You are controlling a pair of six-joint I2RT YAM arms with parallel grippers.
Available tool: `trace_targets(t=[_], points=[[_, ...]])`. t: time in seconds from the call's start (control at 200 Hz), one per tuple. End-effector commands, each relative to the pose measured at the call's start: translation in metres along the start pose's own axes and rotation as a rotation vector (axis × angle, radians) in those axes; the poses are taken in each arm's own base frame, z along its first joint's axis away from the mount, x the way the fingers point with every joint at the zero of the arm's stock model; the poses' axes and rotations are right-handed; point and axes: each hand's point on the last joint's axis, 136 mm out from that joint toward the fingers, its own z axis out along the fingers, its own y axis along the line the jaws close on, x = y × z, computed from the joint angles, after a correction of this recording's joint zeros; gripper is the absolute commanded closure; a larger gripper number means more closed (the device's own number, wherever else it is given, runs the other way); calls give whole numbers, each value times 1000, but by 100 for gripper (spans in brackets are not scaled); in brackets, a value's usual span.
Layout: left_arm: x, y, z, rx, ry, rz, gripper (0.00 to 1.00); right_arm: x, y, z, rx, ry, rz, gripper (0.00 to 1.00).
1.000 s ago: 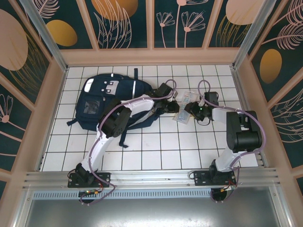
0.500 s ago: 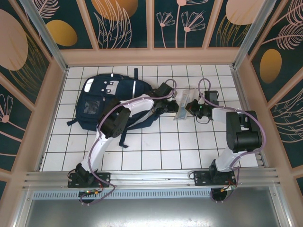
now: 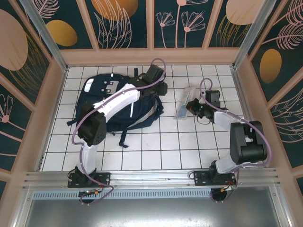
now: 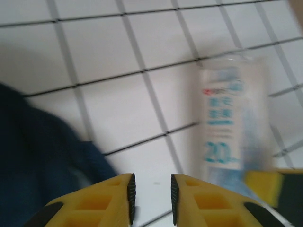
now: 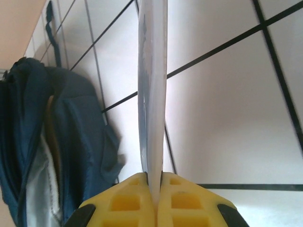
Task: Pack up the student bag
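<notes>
The student bag [image 3: 106,101], dark navy with a white stripe, lies flat on the left half of the tiled floor and also shows in the right wrist view [image 5: 71,142]. My left gripper [image 3: 162,89] hovers by the bag's top right corner. In its own view the left gripper [image 4: 150,182] is open, with bare tile between the pads and the bag's fabric [image 4: 38,170] to the left. My right gripper [image 5: 155,179] is shut on a flat white packet with blue print [image 5: 152,85]. The packet [image 3: 183,103] stands on edge, right of the bag; it is blurred in the left wrist view [image 4: 232,127].
A low wall [image 3: 151,56] rings the white tiled floor. Bag straps [image 3: 123,135] trail toward the near side. One yellow finger of the right gripper [image 4: 267,184] shows beside the packet in the left wrist view. Open tiles [image 3: 161,146] lie in front.
The right gripper closed on the packet and tipped it from flat onto its edge. The left arm swung back from beside the packet to the bag's top right corner, its jaws widening.
</notes>
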Motion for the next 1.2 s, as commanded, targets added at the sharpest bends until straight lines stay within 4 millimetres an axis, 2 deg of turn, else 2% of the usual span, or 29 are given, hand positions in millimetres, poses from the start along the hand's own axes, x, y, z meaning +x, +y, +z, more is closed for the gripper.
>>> trace_targets(t=[0.0,0.11,0.255,0.465,0.555,0.6,0.695,0.801,0.906,1.061,1.196], points=[[20,62,-3,-312,60,104,72,9,13,-7,-23,7,-8,100],[26,84,-7,-430,73,137,71,13,19,-7,-35,10,-16,100],[36,101,-7,-513,106,148,63,15,24,-7,-45,14,-24,100],[59,110,6,-539,177,158,62,19,32,-5,-63,25,-29,100],[62,116,7,-564,182,158,69,20,39,-5,-73,29,-34,100],[62,117,7,-571,180,161,76,21,42,-5,-78,30,-39,100],[62,118,8,-566,183,162,100,23,54,-6,-96,32,-54,100],[51,115,-1,-522,144,128,100,26,68,-6,-120,31,-63,100],[29,108,-18,-436,89,64,100,29,84,-5,-150,36,-76,100],[-8,97,-52,-315,2,2,100,33,109,-2,-211,43,-83,100],[-29,93,-81,-243,-56,-26,100,37,134,3,-288,66,-86,100]])
